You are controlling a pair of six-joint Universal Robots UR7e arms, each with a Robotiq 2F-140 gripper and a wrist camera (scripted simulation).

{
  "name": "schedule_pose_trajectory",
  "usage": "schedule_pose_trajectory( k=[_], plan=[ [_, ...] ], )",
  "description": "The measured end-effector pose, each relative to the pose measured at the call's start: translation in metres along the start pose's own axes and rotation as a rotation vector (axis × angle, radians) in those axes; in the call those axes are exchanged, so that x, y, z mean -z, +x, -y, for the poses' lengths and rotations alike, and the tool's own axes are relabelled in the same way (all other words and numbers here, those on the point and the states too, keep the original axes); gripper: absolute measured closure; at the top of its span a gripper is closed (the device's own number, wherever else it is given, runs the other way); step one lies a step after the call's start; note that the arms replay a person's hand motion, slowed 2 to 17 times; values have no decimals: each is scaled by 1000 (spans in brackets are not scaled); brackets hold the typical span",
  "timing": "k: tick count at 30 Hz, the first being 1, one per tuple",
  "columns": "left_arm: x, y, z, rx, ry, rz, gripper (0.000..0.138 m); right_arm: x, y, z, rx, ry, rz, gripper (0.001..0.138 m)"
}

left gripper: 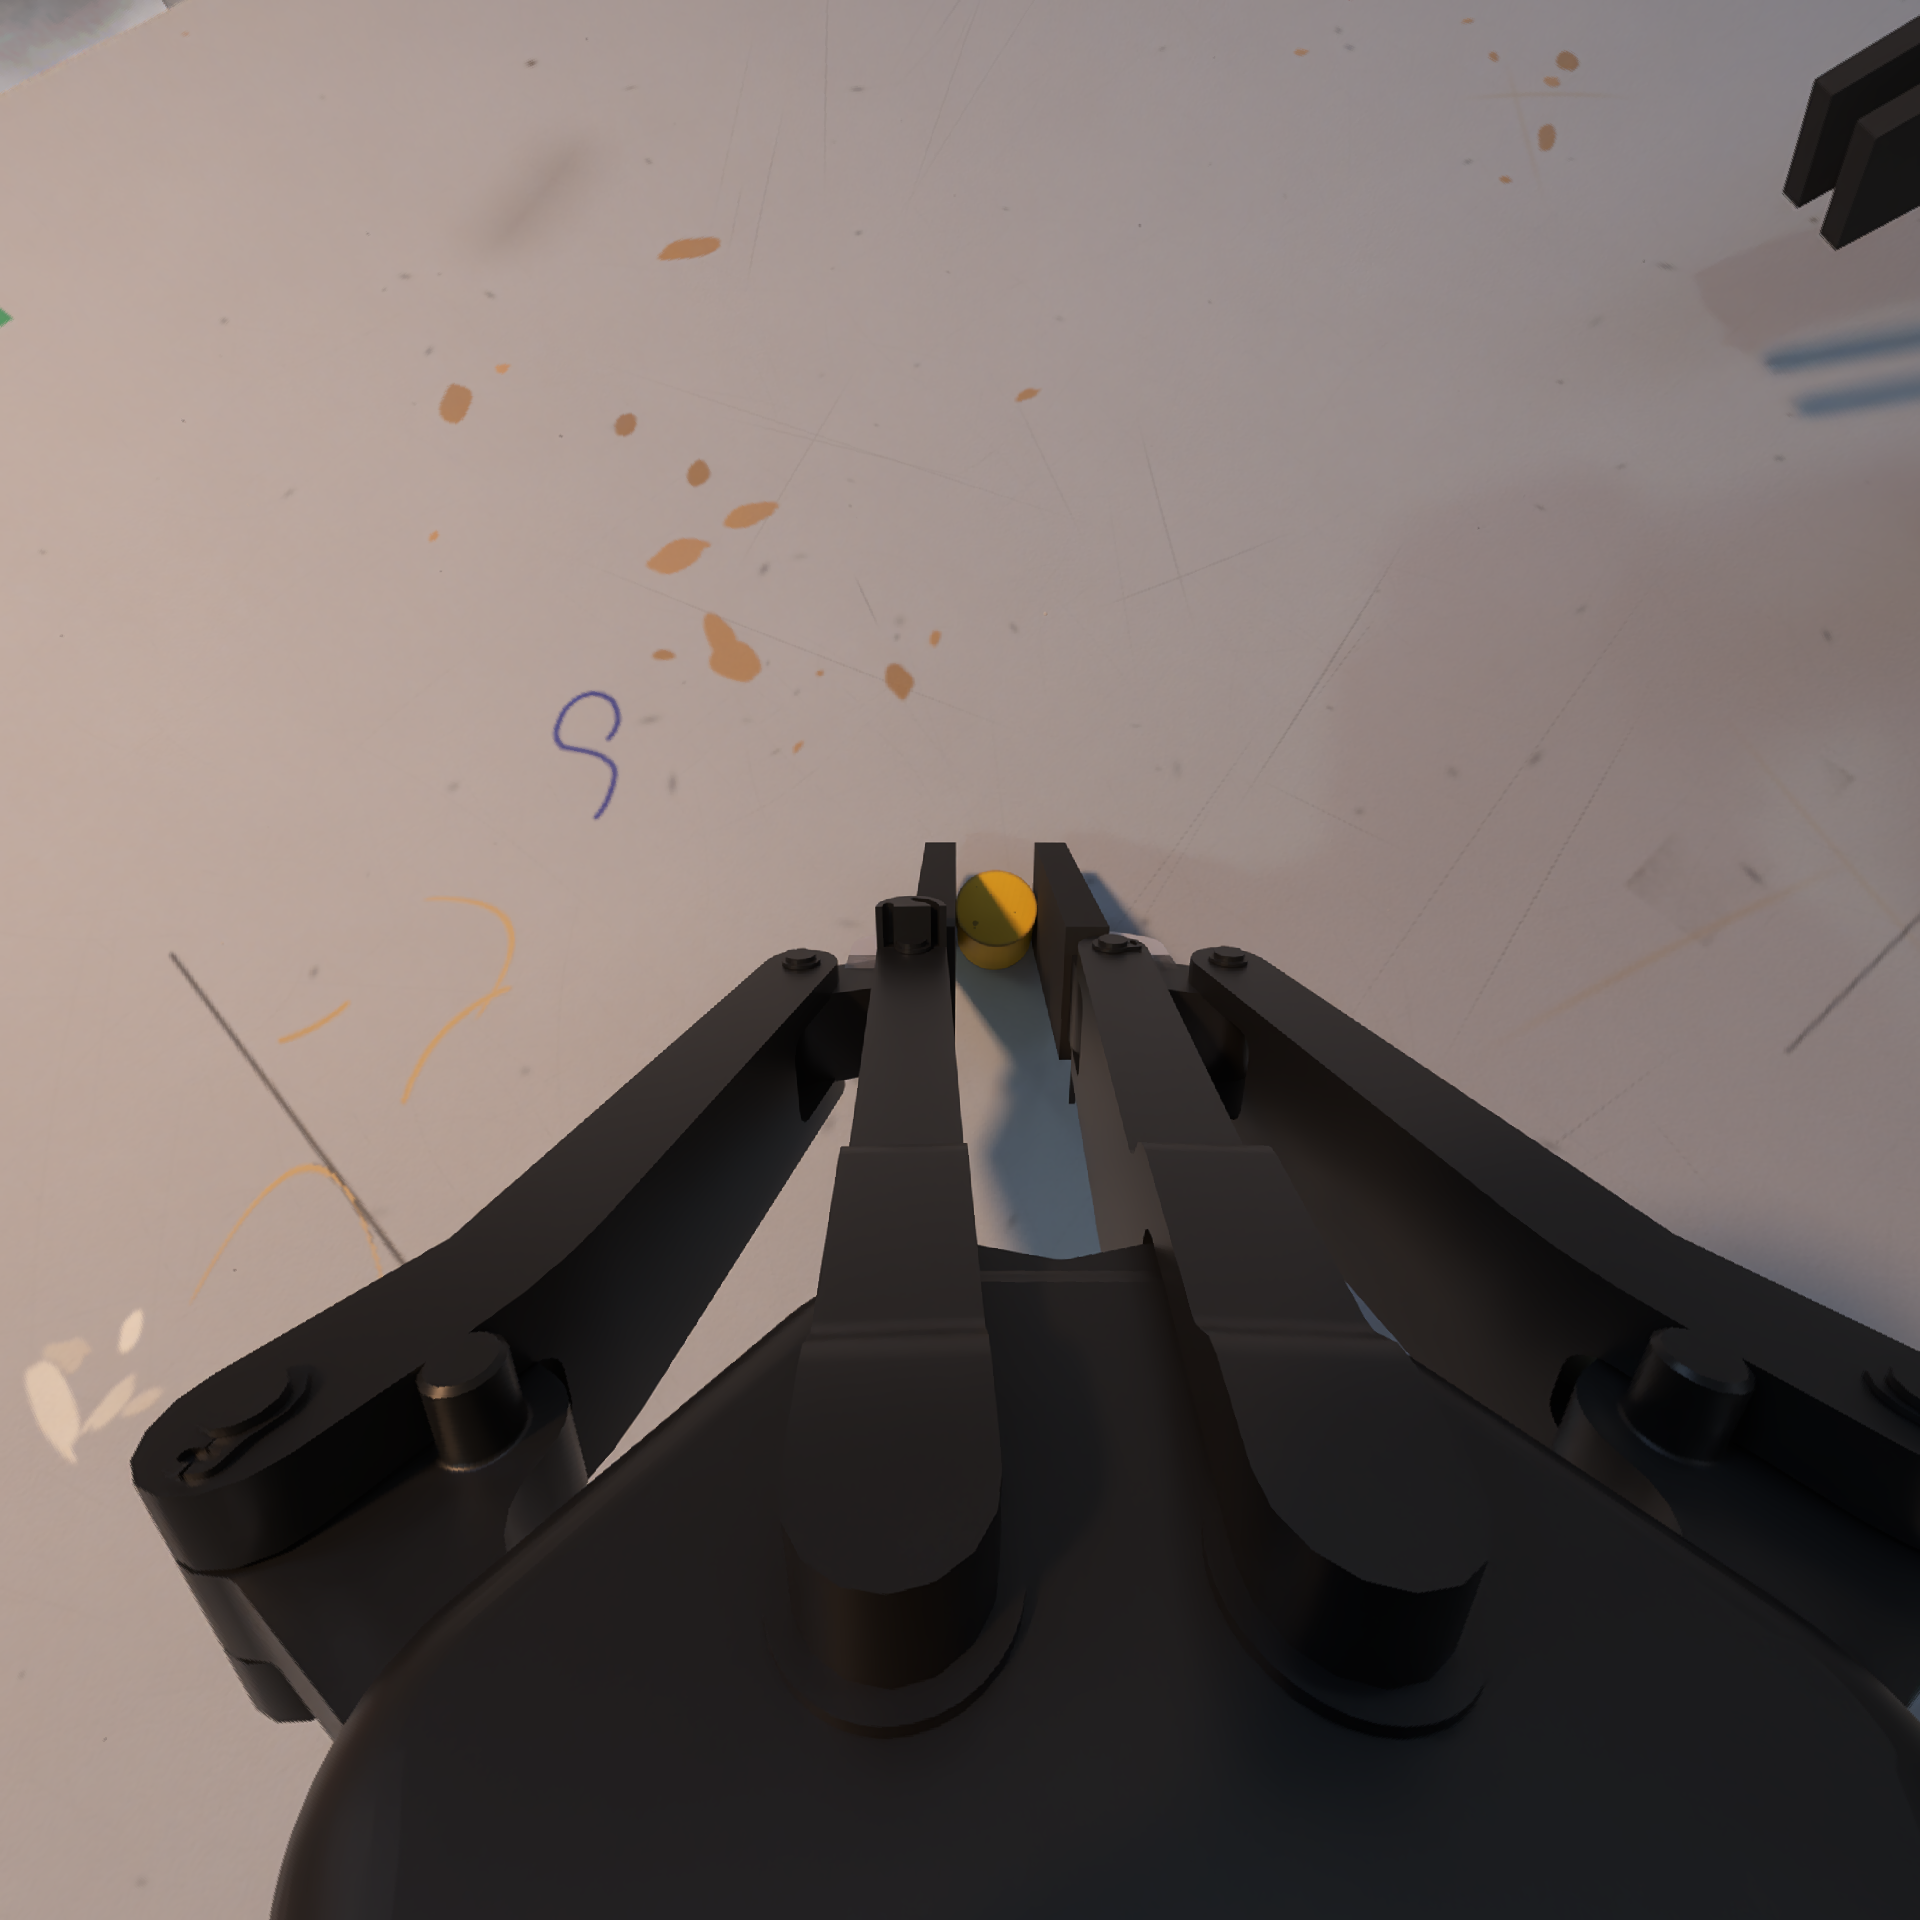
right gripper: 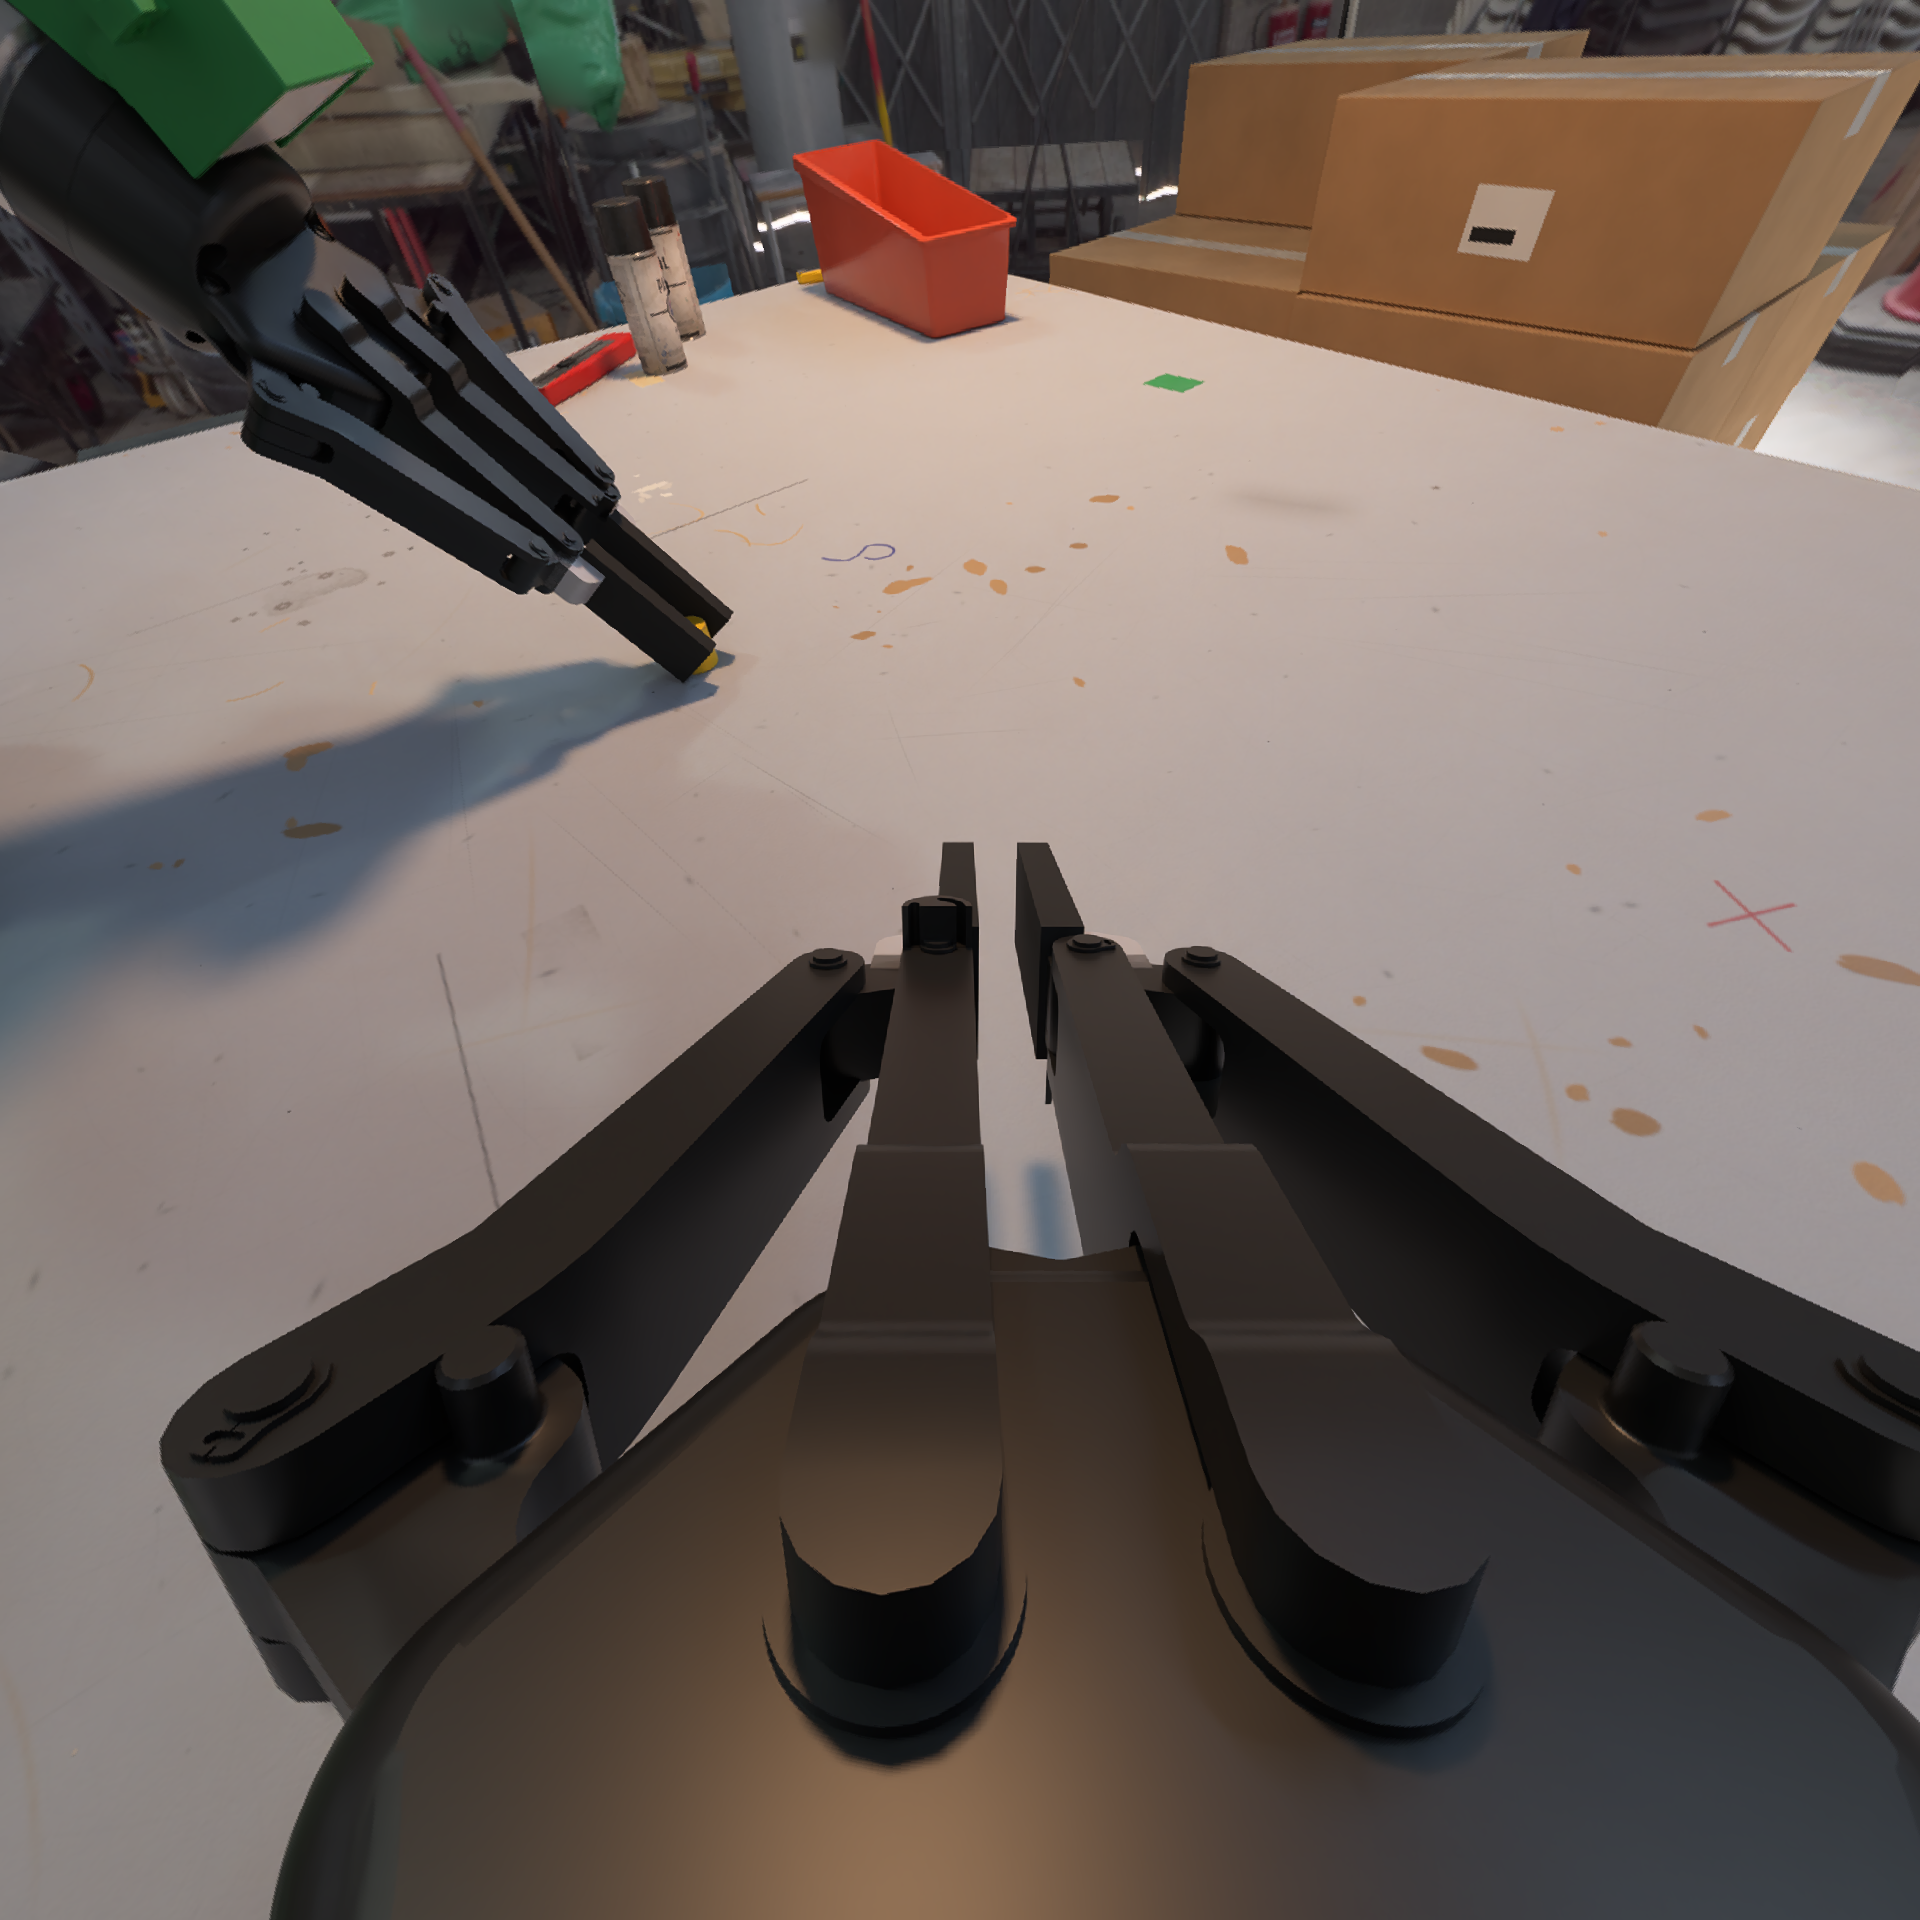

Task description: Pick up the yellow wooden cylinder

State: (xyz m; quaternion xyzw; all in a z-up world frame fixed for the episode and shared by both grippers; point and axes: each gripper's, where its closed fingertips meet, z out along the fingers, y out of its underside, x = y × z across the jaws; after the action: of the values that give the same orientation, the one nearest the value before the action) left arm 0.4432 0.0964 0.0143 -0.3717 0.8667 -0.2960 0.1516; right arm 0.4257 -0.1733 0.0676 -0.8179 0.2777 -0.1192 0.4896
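The yellow wooden cylinder (left gripper: pixel 995 920) stands upright on the white table (left gripper: pixel 1351 520), held between the two fingers of my left gripper (left gripper: pixel 995 862), which is shut on it at table level. In the right wrist view the left gripper (right gripper: pixel 698 649) slants down to the table, with a sliver of the yellow cylinder (right gripper: pixel 707 652) showing at its tips. My right gripper (right gripper: pixel 995 862) is shut with only a narrow slit between its fingers and holds nothing. It hovers over the table, well to the right of the cylinder. Its fingertips (left gripper: pixel 1860 156) also show in the left wrist view.
A red bin (right gripper: pixel 904 239), two spray cans (right gripper: pixel 649 281) and a red utility knife (right gripper: pixel 587 364) stand at the table's far side. Stacked cardboard boxes (right gripper: pixel 1558 208) are at the far right. A green square patch (right gripper: pixel 1172 382) lies flat on the table.
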Motion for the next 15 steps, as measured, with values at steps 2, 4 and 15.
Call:
schedule_pose_trajectory(
  k=[2, 4, 15],
  plan=[
    [0, 1, 0, -5, 0, 5, 118, 0, 0, 0, 2, -1, -1, 128],
    [0, 1, 1, -12, -1, 12, 118, 0, 0, 0, 3, -1, -2, 128],
    [9, 6, 13, -42, 19, 50, 118, 0, 2, -2, 3, -8, -13, 129]
  ],
)
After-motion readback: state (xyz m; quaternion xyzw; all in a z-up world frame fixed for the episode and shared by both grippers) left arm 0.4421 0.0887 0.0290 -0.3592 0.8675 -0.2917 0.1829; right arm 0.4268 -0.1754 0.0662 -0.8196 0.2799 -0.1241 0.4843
